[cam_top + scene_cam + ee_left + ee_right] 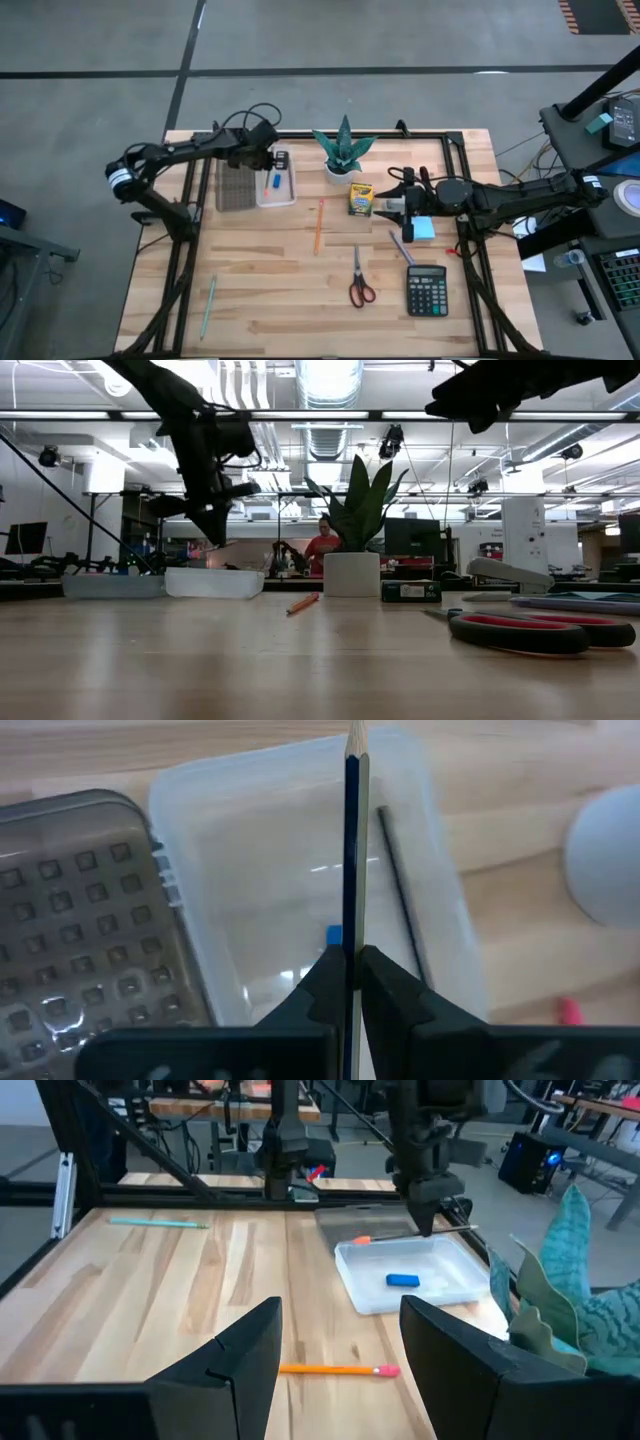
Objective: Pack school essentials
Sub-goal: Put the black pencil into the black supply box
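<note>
Pencil (pixel 356 840) is what we watch now: the left gripper (pixel 352 965) holds it with the jaws clamped together on its lower part, straight above the clear tray (pixel 200 840). Its long axis runs along the tray's length, so we judge it only needs to go down and be released. A blue piece (pixel 334 935) already lies in the tray, just beside the pencil line. The right gripper (pixel 335 1345) waits near the crayon box (pixel 360 199), jaws apart and, as far as we can see, empty.
</note>
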